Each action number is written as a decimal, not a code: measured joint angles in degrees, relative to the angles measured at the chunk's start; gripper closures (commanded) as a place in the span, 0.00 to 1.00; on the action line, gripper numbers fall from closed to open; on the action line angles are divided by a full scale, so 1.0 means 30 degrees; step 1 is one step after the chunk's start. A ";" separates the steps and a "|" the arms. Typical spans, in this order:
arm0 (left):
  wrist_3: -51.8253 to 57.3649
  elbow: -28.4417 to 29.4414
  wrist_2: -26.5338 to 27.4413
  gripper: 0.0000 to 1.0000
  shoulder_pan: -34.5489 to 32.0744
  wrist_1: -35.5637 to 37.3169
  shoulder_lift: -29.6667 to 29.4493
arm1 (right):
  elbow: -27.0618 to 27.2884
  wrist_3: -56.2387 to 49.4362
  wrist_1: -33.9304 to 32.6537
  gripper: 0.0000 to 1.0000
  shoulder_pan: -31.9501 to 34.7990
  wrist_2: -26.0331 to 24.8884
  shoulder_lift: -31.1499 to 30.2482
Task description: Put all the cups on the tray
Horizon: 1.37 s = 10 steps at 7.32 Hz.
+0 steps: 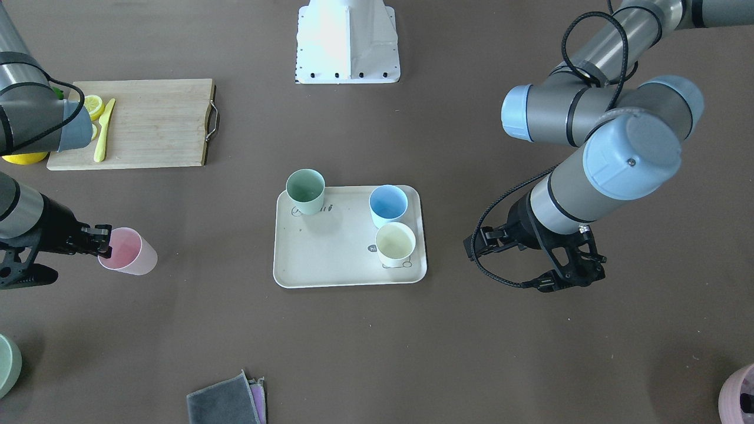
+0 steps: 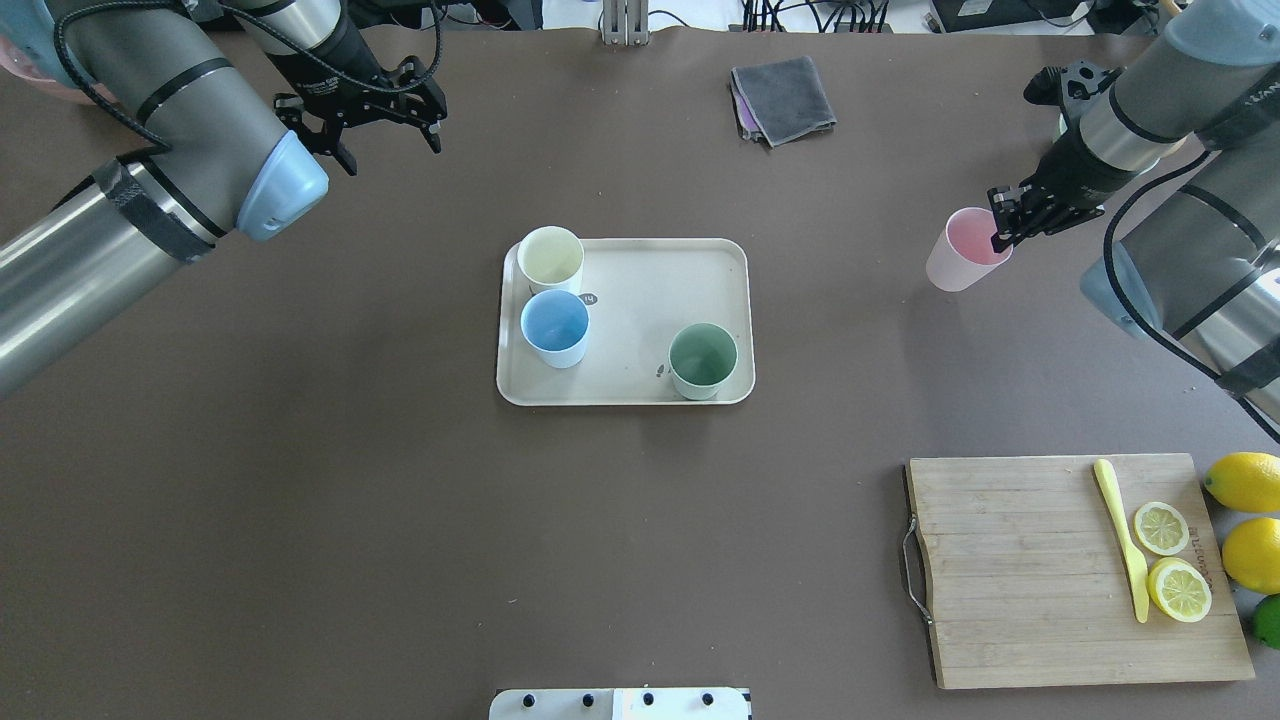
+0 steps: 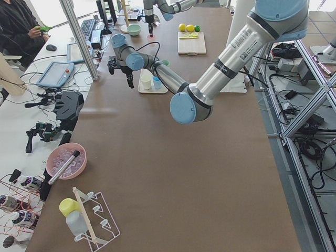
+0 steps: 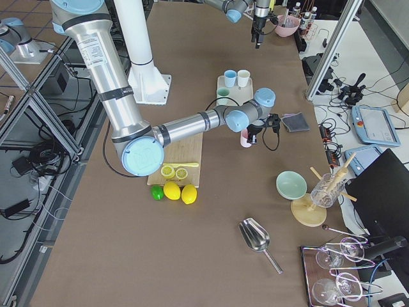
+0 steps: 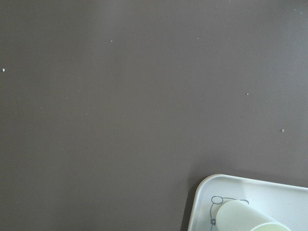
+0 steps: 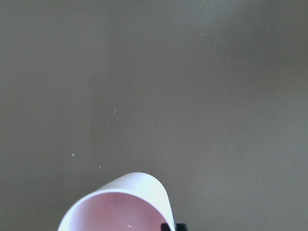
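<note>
My overhead camera looks down with the robot base (image 2: pixel 620 703) at 6 o'clock; the front one puts it at 12. Both share the tray (image 2: pixel 640 290). Wrist cameras sit close above the table (image 5: pixel 96 96).

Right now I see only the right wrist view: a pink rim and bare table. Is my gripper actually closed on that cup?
Observer: Yes, the right gripper is shut on the rim of the pink cup, which is tilted.
Operator: Where is the tray?
Observer: The tray lies at the table's middle, to the robot's left of that cup, apart from it.
Operator: What's on it already?
Observer: Three upright cups: the cream-yellow cup and blue cup side by side at one end, the green cup at the other.
</note>
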 measured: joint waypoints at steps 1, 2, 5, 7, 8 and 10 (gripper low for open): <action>0.0849 -0.0324 -0.0007 0.02 -0.0337 0.0566 0.0191 | -0.0008 0.0567 -0.0014 1.00 -0.0011 0.0155 0.0377; 0.1923 -0.0822 -0.0017 0.02 -0.0676 0.1078 0.0657 | -0.0010 0.1196 -0.0016 1.00 -0.0161 0.0204 0.0821; 0.4867 -0.1710 -0.0423 0.02 -0.2011 0.1486 0.2280 | -0.0018 0.4548 0.0120 1.00 -0.2120 -0.0803 0.2821; 0.5803 -0.1705 -0.1012 0.02 -0.2532 0.1516 0.2771 | -0.0199 0.6669 0.0144 1.00 -0.3428 -0.1870 0.4333; 0.5923 -0.1677 -0.1086 0.02 -0.2606 0.1507 0.2840 | -0.0263 0.7311 0.0157 1.00 -0.3984 -0.2352 0.4821; 0.5980 -0.1678 -0.1120 0.02 -0.2649 0.1500 0.2907 | -0.0364 0.8135 0.0278 1.00 -0.4889 -0.3271 0.5401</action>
